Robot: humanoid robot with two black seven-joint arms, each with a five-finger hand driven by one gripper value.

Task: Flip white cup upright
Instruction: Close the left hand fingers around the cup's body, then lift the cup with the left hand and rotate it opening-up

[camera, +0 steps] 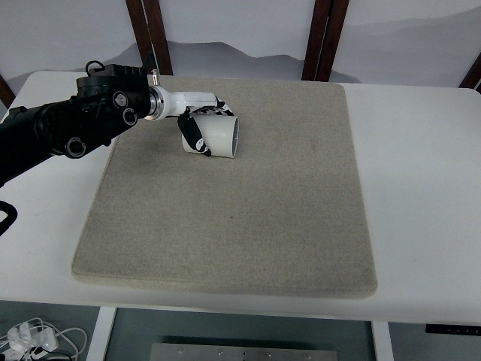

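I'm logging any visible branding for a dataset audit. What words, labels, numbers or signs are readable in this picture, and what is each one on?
None: no readable text anywhere in the top view.
White cup: plain, no print visible.
Left robot hand and its black arm: no legible markings; the round fittings carry nothing readable.
Beige mat and white table: blank.
Dark item at the table's lower right edge: too small to tell.

White table [421, 188], grey mat [240, 226], pale wall [240, 22], dark wooden posts [325, 37]
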